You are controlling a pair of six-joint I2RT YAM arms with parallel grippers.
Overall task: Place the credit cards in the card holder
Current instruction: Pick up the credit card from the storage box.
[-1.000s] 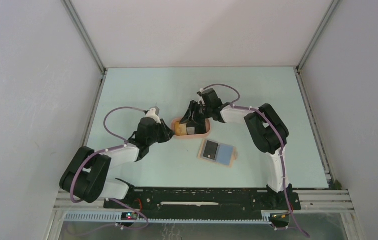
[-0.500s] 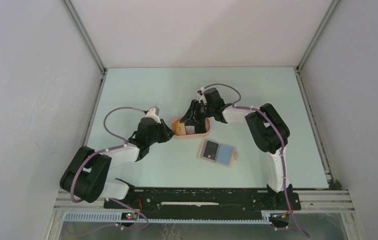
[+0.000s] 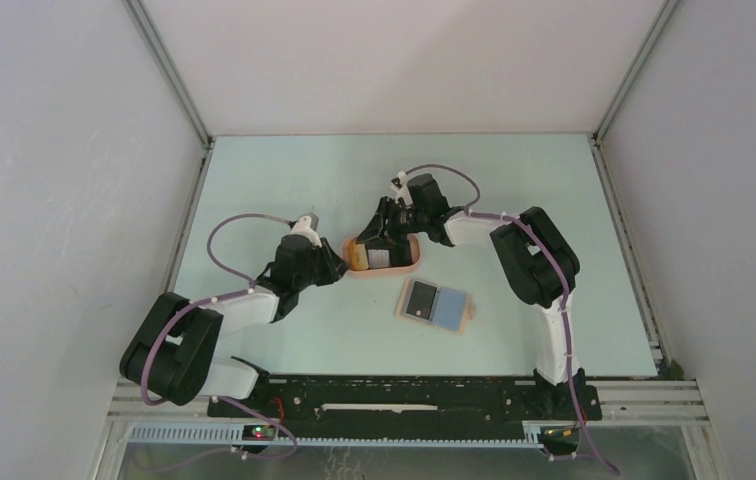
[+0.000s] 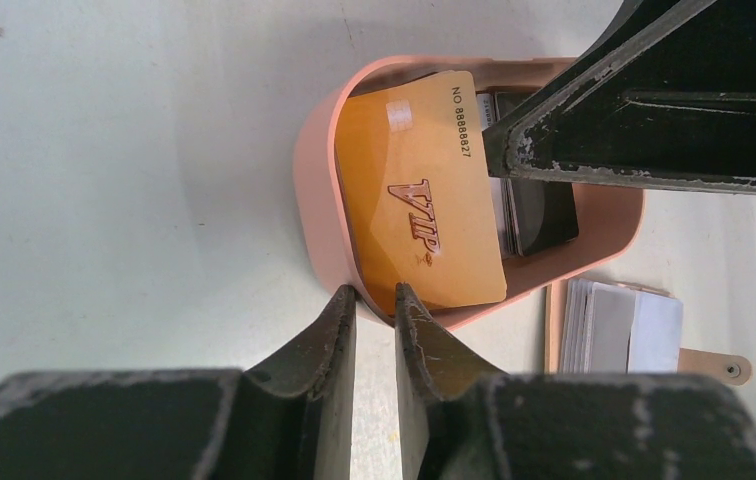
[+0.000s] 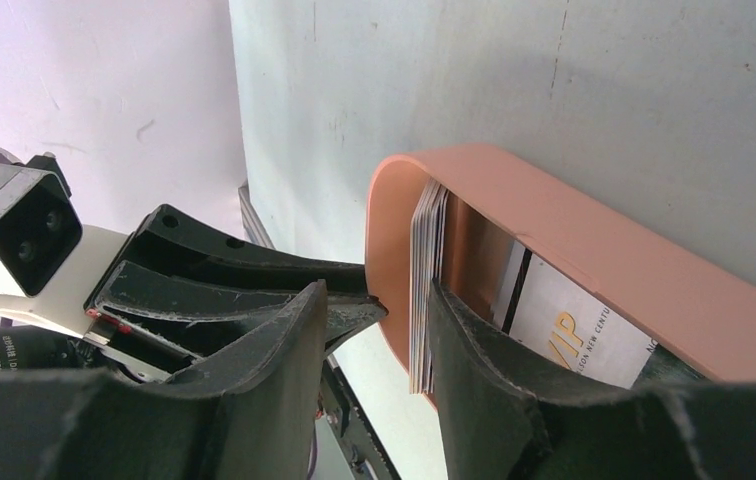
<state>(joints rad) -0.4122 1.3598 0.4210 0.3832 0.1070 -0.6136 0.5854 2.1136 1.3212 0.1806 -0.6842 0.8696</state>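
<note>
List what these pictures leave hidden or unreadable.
Top view: what lies in the tray, covered by the right gripper and too small.
Left wrist view: the dark cards, partly behind the right gripper; the wallet, its lower part behind the left gripper.
Right wrist view: whether the fingers squeeze the card stack.

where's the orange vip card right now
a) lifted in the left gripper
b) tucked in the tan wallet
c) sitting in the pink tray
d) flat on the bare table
c: the orange VIP card sits inside the pink tray, resting against its end wall, while the tan wallet lies apart from it on the table.
</note>
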